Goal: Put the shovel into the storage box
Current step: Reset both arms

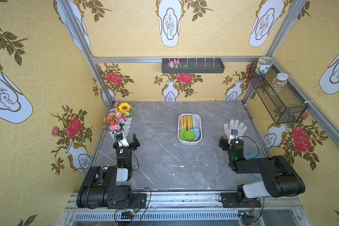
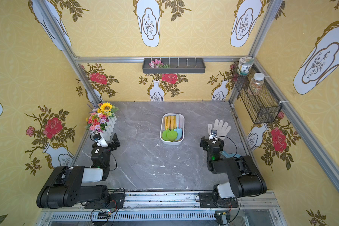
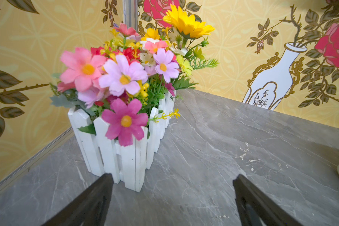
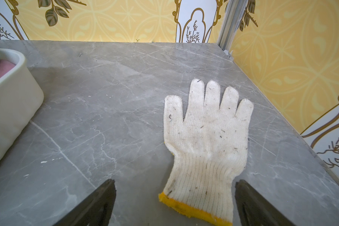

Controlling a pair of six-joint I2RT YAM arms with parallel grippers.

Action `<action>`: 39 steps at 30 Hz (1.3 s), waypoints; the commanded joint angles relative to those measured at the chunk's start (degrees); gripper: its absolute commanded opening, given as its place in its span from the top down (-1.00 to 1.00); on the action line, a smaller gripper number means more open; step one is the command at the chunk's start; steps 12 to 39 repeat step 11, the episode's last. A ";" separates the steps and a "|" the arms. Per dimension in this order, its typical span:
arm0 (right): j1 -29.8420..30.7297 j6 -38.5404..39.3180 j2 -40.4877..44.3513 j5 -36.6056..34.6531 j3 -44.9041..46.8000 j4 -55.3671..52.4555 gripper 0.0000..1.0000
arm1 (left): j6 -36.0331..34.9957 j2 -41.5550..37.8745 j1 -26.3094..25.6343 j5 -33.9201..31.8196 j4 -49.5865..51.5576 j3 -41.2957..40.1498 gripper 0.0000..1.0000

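Left gripper (image 3: pixel 173 177): jaws spread wide, nothing between them, just short of a white picket planter (image 3: pixel 125 162) full of artificial flowers.
Right gripper (image 4: pixel 175 181): jaws wide, empty, over the cuff of a knit glove (image 4: pixel 207 137) lying flat; contact cannot be told.
Mid-table: white storage box (image 1: pixel 189 143) holds several shovels (image 1: pixel 189 135), green and blue blades at the near end, yellow-orange handles pointing away.
Right wall: wire basket (image 1: pixel 282 101) with two jars (image 1: pixel 264 65).
Far wall: dark grey tray (image 1: pixel 204 70) with a pink flower sprig (image 1: pixel 173 63).
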State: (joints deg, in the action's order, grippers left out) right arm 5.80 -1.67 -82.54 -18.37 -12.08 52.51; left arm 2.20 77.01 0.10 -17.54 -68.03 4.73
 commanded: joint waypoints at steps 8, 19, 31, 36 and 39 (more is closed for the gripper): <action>-1.42 -1.03 -0.12 2.64 -1.18 0.15 -0.94 | 0.25 0.21 0.08 1.10 -0.88 -0.26 -1.00; -1.47 -0.55 0.18 2.46 -0.45 1.38 -0.94 | 0.20 0.11 0.08 1.10 -0.93 -0.27 -1.00; -1.47 -0.55 0.18 2.46 -0.45 1.38 -0.94 | 0.20 0.11 0.08 1.10 -0.93 -0.27 -1.00; -1.47 -0.55 0.18 2.46 -0.45 1.38 -0.94 | 0.20 0.11 0.08 1.10 -0.93 -0.27 -1.00; -1.47 -0.55 0.18 2.46 -0.45 1.38 -0.94 | 0.20 0.11 0.08 1.10 -0.93 -0.27 -1.00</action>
